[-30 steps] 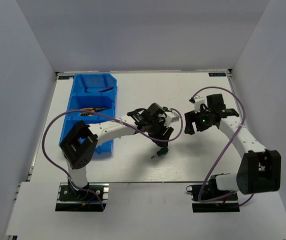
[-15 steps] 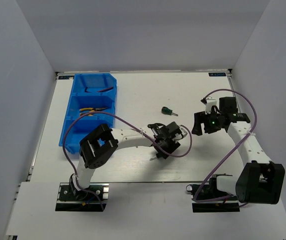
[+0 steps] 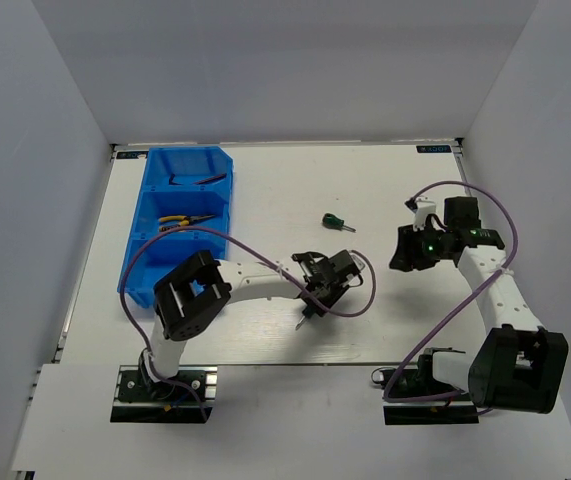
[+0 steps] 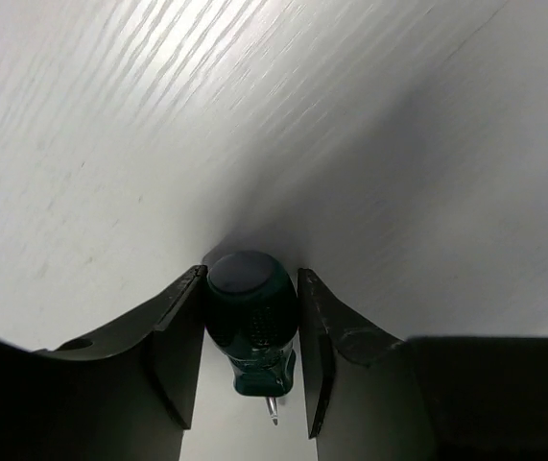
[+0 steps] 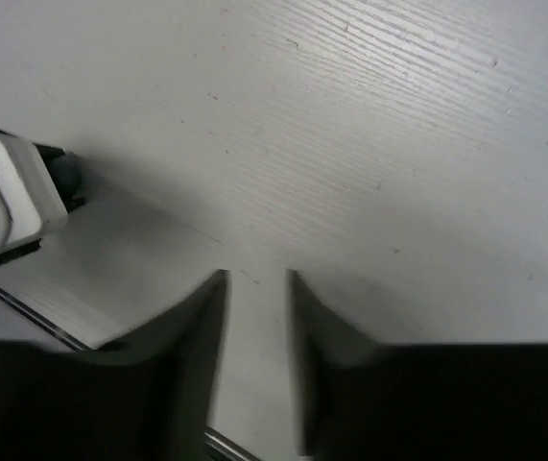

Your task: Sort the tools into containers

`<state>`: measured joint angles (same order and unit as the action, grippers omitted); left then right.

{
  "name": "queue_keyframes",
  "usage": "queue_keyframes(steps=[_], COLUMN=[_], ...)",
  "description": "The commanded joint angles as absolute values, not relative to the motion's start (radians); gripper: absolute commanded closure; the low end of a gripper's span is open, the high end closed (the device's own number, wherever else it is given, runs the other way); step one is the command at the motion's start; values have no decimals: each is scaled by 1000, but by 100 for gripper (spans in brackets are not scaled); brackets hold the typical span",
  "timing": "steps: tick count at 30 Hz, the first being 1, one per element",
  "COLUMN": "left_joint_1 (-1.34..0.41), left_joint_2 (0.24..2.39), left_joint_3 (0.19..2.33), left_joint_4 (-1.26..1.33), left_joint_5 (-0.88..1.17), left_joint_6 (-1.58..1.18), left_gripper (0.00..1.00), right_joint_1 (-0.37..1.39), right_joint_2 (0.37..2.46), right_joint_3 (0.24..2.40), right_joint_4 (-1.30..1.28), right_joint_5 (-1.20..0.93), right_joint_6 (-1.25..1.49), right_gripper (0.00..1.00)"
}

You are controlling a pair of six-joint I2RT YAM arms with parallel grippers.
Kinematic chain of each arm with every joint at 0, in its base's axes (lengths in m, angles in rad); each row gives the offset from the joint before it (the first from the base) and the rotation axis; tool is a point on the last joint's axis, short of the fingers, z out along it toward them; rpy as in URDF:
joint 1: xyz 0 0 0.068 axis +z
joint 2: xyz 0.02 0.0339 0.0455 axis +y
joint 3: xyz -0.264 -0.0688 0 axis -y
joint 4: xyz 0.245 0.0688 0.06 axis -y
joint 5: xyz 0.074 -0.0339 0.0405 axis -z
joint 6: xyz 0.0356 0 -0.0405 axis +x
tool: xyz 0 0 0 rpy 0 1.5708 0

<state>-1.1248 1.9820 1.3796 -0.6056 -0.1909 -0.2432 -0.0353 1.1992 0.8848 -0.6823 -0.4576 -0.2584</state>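
Observation:
A stubby green-handled screwdriver (image 4: 251, 317) lies on the table between the fingers of my left gripper (image 4: 251, 274), which is shut on its handle. From above, this gripper (image 3: 315, 297) is low near the table's middle, with the screwdriver's tip (image 3: 302, 321) poking out toward the near edge. A second green screwdriver (image 3: 337, 222) lies loose farther back. My right gripper (image 3: 402, 258) hovers to the right with a narrow gap between its fingers (image 5: 256, 279) and nothing in it. The blue containers (image 3: 190, 192) stand at the left, holding yellow-handled pliers (image 3: 180, 222) and a dark hex key (image 3: 200, 180).
The left arm's purple cable (image 3: 165, 245) loops over the bins' near end. The left arm's white wrist (image 5: 0, 202) shows at the left edge of the right wrist view. The table's near edge (image 3: 295, 365) runs close in front of the left gripper.
My left arm swung toward the near edge, uncovering the far screwdriver, and its jaws closed on the near one. My right gripper pulled back to the right and its jaws narrowed a lot.

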Motion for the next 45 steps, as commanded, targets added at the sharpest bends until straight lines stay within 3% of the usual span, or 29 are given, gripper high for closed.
queue_keyframes(steps=[1,2,3,9,15,21,26,32,36,39,42,45], left_joint_1=[-1108,-1091,-1074,-968,-772,-667,-589,-500,-436,-388,-348,-318], left_joint_2=[1843,1766,1731,1554,1353,1185,1215,1236,1273,1299,1325,1336], left_joint_3=[1373,1391,1405,1505,1321,1077,1032,977,959,959,982,982], left_joint_4=[-663,-663,-688,-868,-953,-948,-928,-874,-855,-854,-854,-854], left_joint_5=[-267,-314,-339,-624,-727,-716,-707,-674,-629,-604,-582,-562], left_joint_6=[-293,-304,-304,-373,-457,-592,-620,-630,-630,-630,-630,-620], left_gripper=[85,90,92,94,94,94,93,79,77,62,42,36], right_joint_1=[-38,-35,-32,-12,38,83,117,149,173,198,225,239], right_joint_2=[1190,1209,1221,1321,1417,1502,1564,1658,1738,1808,1887,1959], right_joint_3=[879,882,893,943,1017,1097,1172,1270,1347,1436,1564,1659], right_joint_4=[-709,-724,-729,-684,-634,-611,-614,-614,-614,-618,-641,-663], right_joint_5=[-543,-552,-581,-649,-669,-684,-693,-692,-649,-568,-466,-402], right_joint_6=[-302,-311,-333,-298,-287,-305,-314,-313,-339,-373,-426,-457], right_gripper=[72,91,100,100,100,91,82,75,69,59,43,38])
